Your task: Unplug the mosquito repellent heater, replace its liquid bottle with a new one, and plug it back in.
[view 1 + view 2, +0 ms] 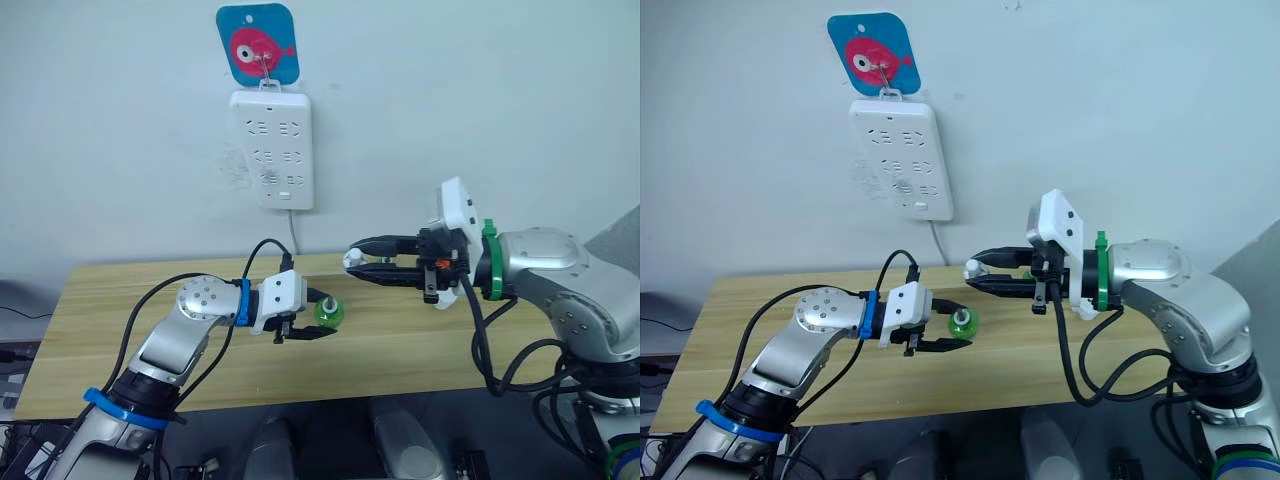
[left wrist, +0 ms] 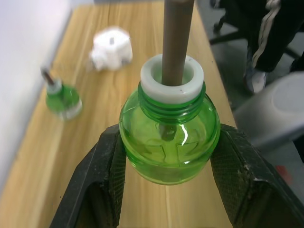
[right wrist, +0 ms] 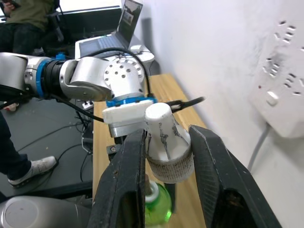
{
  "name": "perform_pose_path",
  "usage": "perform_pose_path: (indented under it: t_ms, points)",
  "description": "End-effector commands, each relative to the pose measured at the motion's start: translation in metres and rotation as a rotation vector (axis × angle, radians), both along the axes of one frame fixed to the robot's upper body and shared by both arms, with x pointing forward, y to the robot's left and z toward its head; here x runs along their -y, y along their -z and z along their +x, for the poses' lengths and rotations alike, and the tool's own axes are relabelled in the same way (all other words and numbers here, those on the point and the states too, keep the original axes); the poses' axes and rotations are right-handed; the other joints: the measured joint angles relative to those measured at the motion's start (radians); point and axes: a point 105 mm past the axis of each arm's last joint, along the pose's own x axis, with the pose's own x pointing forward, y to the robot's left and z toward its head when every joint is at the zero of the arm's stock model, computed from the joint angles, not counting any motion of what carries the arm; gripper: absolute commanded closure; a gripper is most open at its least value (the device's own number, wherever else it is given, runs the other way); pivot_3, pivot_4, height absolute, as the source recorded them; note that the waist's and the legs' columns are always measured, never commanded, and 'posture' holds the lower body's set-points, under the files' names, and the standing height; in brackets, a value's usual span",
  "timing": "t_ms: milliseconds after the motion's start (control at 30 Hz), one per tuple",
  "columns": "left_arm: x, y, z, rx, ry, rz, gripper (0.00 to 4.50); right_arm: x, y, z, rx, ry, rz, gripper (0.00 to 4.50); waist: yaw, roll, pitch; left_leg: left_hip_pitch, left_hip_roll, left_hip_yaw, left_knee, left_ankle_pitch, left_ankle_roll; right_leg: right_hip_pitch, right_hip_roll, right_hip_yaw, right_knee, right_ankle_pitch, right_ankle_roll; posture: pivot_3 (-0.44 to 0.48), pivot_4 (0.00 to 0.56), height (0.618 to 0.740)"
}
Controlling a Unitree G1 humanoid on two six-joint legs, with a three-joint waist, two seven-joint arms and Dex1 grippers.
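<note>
Both eye views look forward and down from the head, taking in the wooden table (image 1: 120, 330) across the lower frame and the wall power strip (image 1: 272, 150) at upper centre. The left wrist view sits very close behind a green bottle (image 2: 169, 137), facing along the tabletop. The right wrist view faces the left arm (image 3: 80, 78), with the power strip at right.

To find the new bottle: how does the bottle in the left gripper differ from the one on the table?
The held bottle is clamped in the left gripper; the table bottle rests free near the heater. The held bottle's wick is long and straight; the table bottle's is short and leaning. Both are green with white collars.
</note>
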Motion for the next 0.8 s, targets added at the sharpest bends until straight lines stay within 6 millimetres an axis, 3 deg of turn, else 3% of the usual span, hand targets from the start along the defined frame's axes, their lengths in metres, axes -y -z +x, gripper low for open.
perform_pose_path:
  t_ms: [33,167,333,633,800]
  points:
    - [-0.017,0.001,0.003,0.028,-0.067,0.018,2.28,0.014,0.034,0.003,0.007,0.060,-0.083,3.50,0.004,0.000,0.000,0.000,0.000,-0.001,0.000,0.000,0.000,0.000,0.000,-0.001,-0.001,0.000,0.000,-0.227,0.212,0.740]
    - [-0.027,0.003,-0.003,0.014,-0.111,0.026,2.28,0.033,0.086,0.031,0.078,0.259,-0.103,3.50,0.006,-0.001,0.001,0.000,0.000,0.002,0.000,0.000,0.000,0.000,0.000,0.002,0.000,0.000,0.000,-0.198,0.237,0.740]
    - [-0.030,0.003,-0.019,-0.022,-0.115,0.031,2.28,0.047,0.127,0.056,0.093,0.449,-0.049,3.50,0.007,0.003,0.010,0.002,0.000,0.003,-0.001,0.000,0.000,0.000,0.000,0.003,0.001,0.000,0.000,-0.178,0.289,0.740]
    - [-0.026,-0.009,-0.027,-0.037,-0.126,0.005,2.28,0.043,0.168,0.079,0.049,0.550,-0.016,3.50,0.031,0.009,0.052,0.007,0.001,0.004,-0.001,0.000,0.000,0.004,0.001,0.005,0.002,0.000,0.000,-0.140,0.348,0.740]
    - [-0.027,-0.014,-0.028,-0.039,-0.139,-0.004,2.28,0.047,0.175,0.087,0.027,0.582,0.006,3.50,0.043,0.009,0.069,0.007,0.001,0.004,-0.002,0.000,0.000,0.004,0.001,0.004,0.001,0.000,0.000,-0.122,0.369,0.740]
